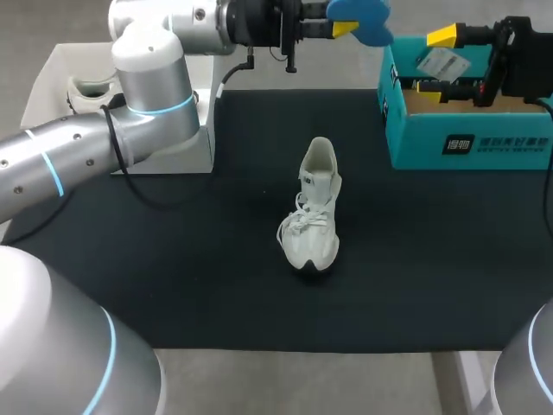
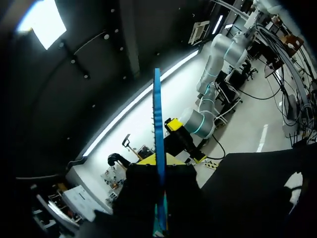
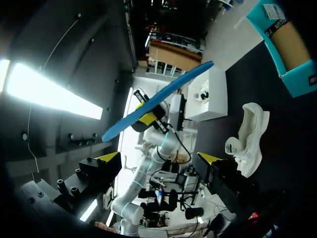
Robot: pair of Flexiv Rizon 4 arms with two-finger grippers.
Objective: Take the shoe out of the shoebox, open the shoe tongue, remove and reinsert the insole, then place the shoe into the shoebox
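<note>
Black mat (image 1: 173, 277): shoe (image 1: 313, 220), labelled shoebox (image 1: 471, 143)

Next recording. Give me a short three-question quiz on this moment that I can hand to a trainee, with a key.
1. Multiple choice: what is the left gripper holding above the far edge of the table?
A) the blue insole
B) a shoelace
C) a box lid

2. True or false: the white shoe lies inside the teal shoebox.

3. Fill in: the right gripper, held over the shoebox, is ____ (open or shut).

Key:
1. A
2. False; it stands on the black mat, apart from the box.
3. open
</note>
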